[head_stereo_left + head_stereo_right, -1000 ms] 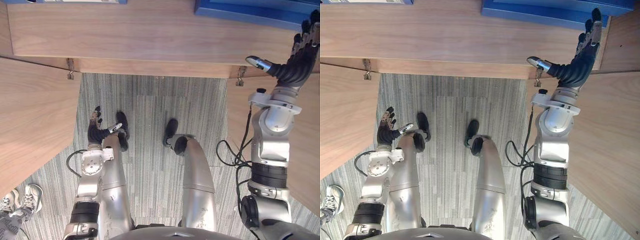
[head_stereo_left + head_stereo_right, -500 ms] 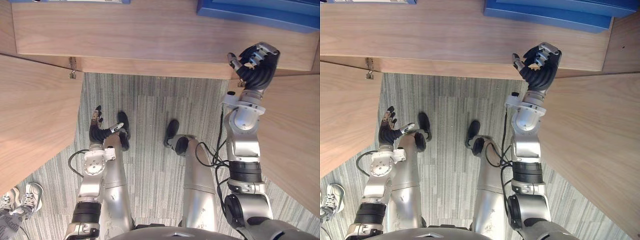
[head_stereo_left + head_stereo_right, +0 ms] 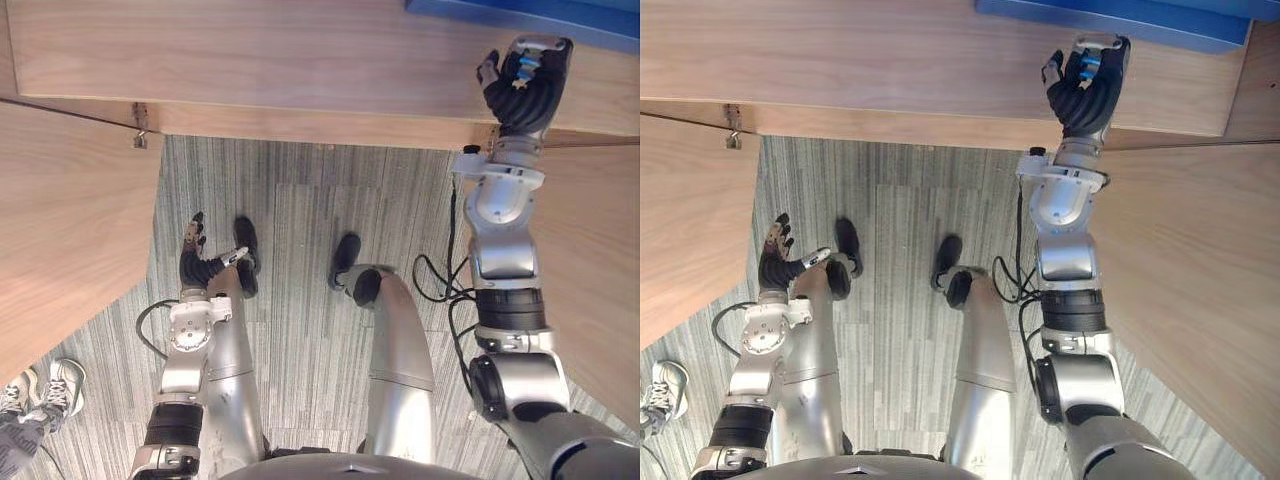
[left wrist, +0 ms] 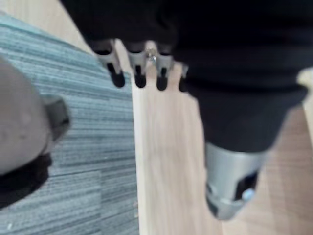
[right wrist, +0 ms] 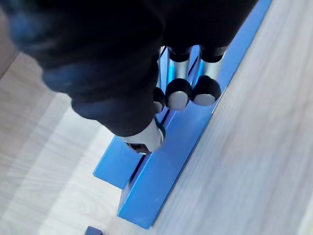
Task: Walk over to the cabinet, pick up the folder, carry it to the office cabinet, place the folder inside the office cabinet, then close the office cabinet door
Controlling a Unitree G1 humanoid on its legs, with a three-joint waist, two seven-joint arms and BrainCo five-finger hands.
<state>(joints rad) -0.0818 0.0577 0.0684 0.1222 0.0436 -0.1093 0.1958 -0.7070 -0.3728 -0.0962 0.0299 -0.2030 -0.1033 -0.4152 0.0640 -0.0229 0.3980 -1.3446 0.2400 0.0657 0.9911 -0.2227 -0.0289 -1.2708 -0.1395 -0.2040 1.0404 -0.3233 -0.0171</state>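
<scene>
The blue folder (image 3: 600, 18) lies flat on the wooden shelf (image 3: 300, 60) of the open office cabinet, at the shelf's right end. My right hand (image 3: 525, 85) is raised in front of the shelf just below the folder's near edge, fingers curled into a fist with nothing in it. In the right wrist view the curled fingers (image 5: 178, 95) hover over the folder (image 5: 171, 161), apart from it. My left hand (image 3: 192, 262) hangs low by my left side, open, with its fingers (image 4: 137, 73) straight.
The cabinet's left door (image 3: 60, 220) and right door (image 3: 600, 280) both stand open towards me, on either side of the grey striped carpet (image 3: 300, 220). A person's shoes (image 3: 40, 385) show at the lower left.
My right hand has come in towards the folder, moved left along the shelf front and curled from open into a fist. The left hand has not moved.
</scene>
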